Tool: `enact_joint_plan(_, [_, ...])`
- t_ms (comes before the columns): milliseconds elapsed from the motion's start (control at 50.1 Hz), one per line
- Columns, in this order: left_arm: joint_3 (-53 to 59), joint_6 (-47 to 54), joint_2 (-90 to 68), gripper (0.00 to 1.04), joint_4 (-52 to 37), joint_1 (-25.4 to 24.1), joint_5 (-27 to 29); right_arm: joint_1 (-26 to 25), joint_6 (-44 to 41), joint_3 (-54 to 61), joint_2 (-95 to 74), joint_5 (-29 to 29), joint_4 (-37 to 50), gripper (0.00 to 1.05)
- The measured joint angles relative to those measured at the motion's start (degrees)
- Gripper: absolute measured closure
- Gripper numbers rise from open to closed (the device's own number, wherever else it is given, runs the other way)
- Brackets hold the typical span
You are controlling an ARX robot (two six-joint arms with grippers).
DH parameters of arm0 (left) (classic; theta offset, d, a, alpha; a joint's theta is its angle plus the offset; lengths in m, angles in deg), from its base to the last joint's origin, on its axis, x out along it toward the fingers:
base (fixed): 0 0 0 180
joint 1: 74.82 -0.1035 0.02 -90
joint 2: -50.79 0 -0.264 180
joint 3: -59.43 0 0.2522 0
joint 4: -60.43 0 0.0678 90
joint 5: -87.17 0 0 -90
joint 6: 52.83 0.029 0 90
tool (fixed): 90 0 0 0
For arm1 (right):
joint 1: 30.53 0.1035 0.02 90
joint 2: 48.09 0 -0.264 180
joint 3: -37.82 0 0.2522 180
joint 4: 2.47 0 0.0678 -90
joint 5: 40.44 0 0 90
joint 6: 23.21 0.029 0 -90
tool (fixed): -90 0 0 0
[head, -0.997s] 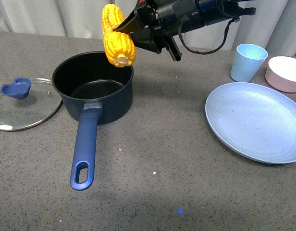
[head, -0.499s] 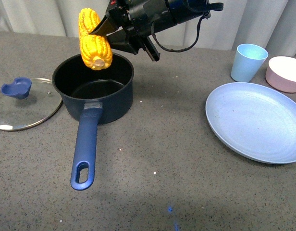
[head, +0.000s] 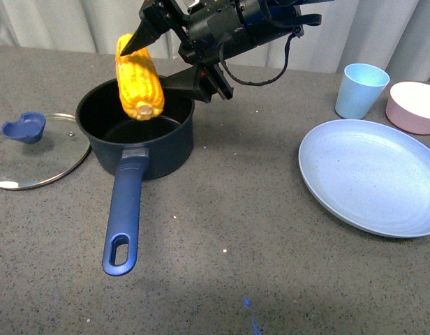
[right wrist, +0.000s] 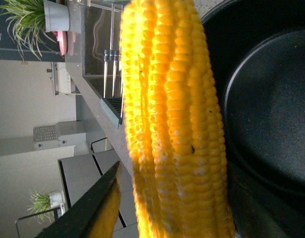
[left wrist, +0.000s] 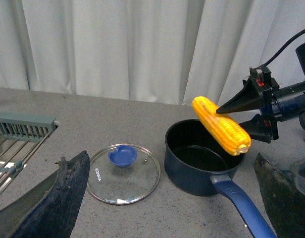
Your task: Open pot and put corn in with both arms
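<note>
Careful, your right tool (head: 151, 64) has its jaws spread, the left tool (left wrist: 171, 157) too, and the corn (head: 139, 80) hangs tilted above the open pot (head: 159, 150) near its rim, so it may clip that edge and bounce onto the table (head: 236, 230).

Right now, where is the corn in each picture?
Front view: the corn is in the upper left, hanging over the open pot.
Left wrist view: the corn slants above the pot, which sits beside the glass lid.
Right wrist view: the corn fills the middle, very close, next to the pot and its black inside.
Shared landmark: the pot shows in all three views.
</note>
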Motion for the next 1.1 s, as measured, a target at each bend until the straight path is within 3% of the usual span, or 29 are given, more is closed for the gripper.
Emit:
enact_joint_plan(219, [0.00, 0.00, 0.00, 0.06, 0.00, 0.00, 0.00, 0.00, 0.02, -0.02, 0.00, -0.07, 0.39, 0.07])
enact_joint_plan(538, [0.00, 0.00, 0.00, 0.06, 0.00, 0.00, 0.00, -1.07, -4.31, 5.95, 4.00, -6.67, 2.62, 0.09])
enact_joint_plan(638, [0.00, 0.00, 0.00, 0.06, 0.00, 0.00, 0.00, -2.36, -10.58, 13.27, 11.19, -15.26, 4.48, 0.09])
enact_joint_plan(798, [0.00, 0.00, 0.00, 0.06, 0.00, 0.00, 0.00, -3.34, -22.71, 30.05, 25.73, -35.67, 12.83, 0.09])
enact_joint_plan(957, [0.00, 0.00, 0.00, 0.06, 0.00, 0.00, 0.00, -3.80, -30.32, 44.11, 35.63, -50.27, 23.91, 0.09])
enact_joint_plan(1097, [0.00, 0.02, 0.00, 0.06, 0.00, 0.00, 0.00, -4.70, -34.82, 53.81, 43.78, -58.34, 29.81, 0.09])
